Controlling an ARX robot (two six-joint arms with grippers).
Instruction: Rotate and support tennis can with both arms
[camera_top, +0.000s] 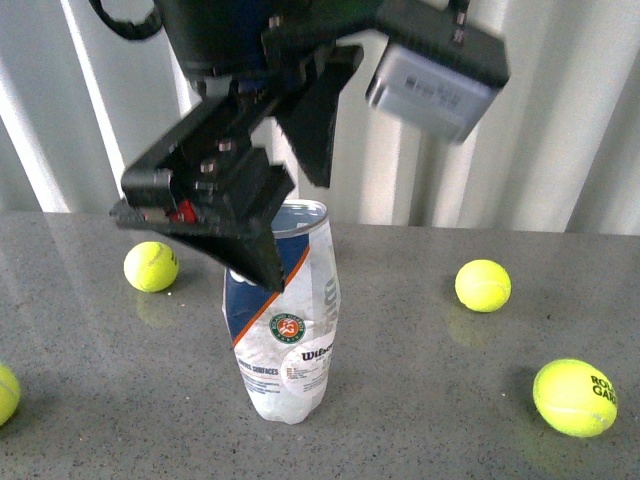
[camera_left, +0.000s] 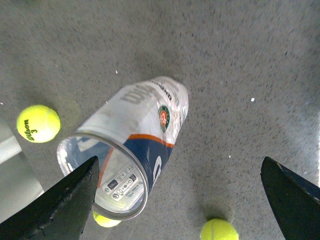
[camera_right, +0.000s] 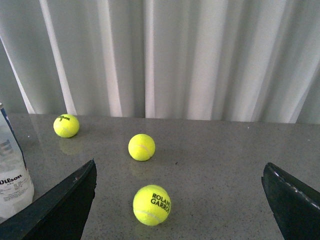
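Note:
The tennis can stands upright on the grey table, a clear dented tube with a blue-white-orange Wilson label and an open, silver-rimmed top. My left gripper hovers just above that top, open and empty. In the left wrist view I look down into the can; its rim lies beside one finger, and the left gripper is spread wide. My right gripper is open and empty, low over the table to the right of the can, which shows only at that view's edge.
Yellow tennis balls lie around the can: one far left, one at the near left edge, one far right, and one near right marked Roland Garros. White curtains hang behind the table's far edge.

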